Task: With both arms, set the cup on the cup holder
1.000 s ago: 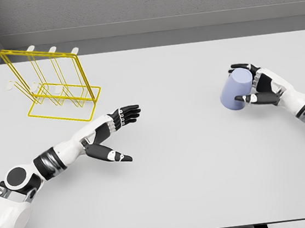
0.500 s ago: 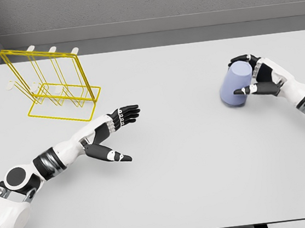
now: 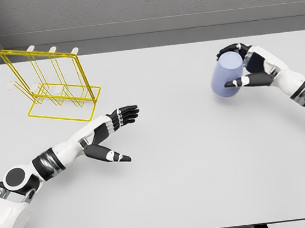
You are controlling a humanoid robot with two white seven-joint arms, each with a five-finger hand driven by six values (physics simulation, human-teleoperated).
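Observation:
A pale blue cup point(image 3: 225, 76) hangs tilted just above the white table point(image 3: 191, 159) at the right, with my right hand point(image 3: 239, 65) shut on it, thumb across its front and fingers over its top. The yellow wire cup holder point(image 3: 52, 84) with white pegs stands at the table's far left. My left hand point(image 3: 117, 134) hovers open over the table left of centre, fingers stretched toward the right, just right of and nearer than the holder.
A grey wall runs behind the table's far edge. Bare table top lies between the two hands.
My right hand has lifted the cup and carried it a little left and away. The left arm has barely moved.

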